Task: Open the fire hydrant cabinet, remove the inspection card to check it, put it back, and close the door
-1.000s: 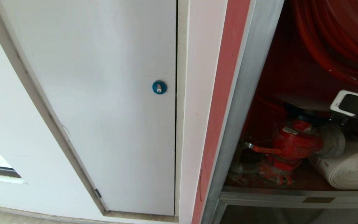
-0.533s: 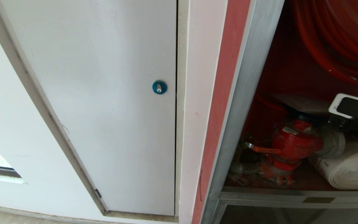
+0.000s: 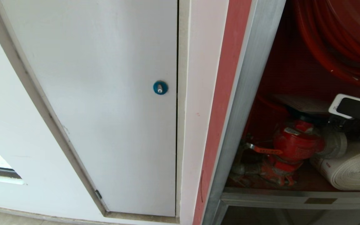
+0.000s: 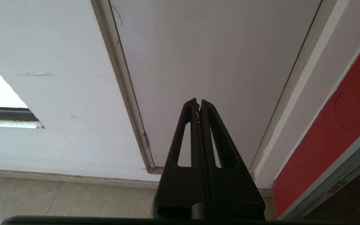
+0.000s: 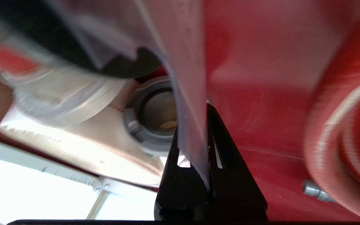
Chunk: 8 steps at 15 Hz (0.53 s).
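The right gripper (image 5: 198,125) is inside the open fire hydrant cabinet (image 3: 252,93), at the right edge of the head view, its fingers clamped on the inspection card (image 5: 187,93). In the right wrist view the thin pale sheet runs out from between the closed fingers and extends far past the tips, blurred, in front of the cabinet's red back wall. In the head view the card (image 3: 305,103) shows as a flat pale sheet lying nearly level above the red valve (image 3: 292,143), with the gripper's black and white body to its right.

Below and right of the valve lies the white rolled hose (image 3: 355,172), resting on the cabinet's floor behind the silver lower frame rail. The red hose reel (image 3: 339,37) fills the upper right.

Left of the cabinet's silver frame is a red strip, then a white wall panel with a round blue lock (image 3: 160,87).

The left gripper (image 4: 198,104) points nearly level toward that white panel, well above the tiled floor (image 4: 58,197), fingers pressed together and empty.
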Available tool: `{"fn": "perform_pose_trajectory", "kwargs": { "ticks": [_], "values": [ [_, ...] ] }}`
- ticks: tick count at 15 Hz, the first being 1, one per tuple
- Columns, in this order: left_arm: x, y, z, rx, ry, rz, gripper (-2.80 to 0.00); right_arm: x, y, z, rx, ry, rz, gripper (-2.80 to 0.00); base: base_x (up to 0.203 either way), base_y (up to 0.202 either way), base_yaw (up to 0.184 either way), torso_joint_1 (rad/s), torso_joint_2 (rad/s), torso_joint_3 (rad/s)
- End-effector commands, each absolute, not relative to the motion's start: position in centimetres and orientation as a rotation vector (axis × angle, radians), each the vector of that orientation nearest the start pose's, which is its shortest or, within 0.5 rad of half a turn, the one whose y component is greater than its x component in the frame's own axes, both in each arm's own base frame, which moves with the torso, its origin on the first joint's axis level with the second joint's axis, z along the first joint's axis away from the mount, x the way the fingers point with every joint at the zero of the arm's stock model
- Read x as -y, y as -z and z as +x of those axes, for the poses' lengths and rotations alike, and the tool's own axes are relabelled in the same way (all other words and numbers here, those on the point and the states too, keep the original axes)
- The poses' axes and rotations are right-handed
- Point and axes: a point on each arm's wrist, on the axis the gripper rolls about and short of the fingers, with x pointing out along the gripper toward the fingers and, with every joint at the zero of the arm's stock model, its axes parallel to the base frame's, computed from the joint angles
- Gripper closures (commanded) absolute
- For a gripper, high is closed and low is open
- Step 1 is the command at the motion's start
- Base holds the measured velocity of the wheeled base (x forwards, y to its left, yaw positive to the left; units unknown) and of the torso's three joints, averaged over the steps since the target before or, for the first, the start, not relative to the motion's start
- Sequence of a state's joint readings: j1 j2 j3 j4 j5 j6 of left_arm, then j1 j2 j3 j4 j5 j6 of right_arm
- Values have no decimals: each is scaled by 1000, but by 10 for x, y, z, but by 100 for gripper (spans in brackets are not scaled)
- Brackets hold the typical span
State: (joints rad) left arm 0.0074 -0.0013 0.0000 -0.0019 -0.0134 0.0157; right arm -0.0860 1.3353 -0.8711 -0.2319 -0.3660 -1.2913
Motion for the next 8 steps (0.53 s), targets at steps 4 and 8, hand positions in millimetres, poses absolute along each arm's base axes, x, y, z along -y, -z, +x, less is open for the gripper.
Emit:
{"fn": "perform_pose_trajectory", "kwargs": {
  "ticks": [4,8],
  "values": [
    [0,-75,-23,0,6,15,0,27,-256,224,-472,247,-1325,-280,0,0,0,0,0,0],
    [1,-75,-23,0,5,15,0,27,-253,221,-479,239,-1328,-280,0,0,0,0,0,0]
  ]
}}
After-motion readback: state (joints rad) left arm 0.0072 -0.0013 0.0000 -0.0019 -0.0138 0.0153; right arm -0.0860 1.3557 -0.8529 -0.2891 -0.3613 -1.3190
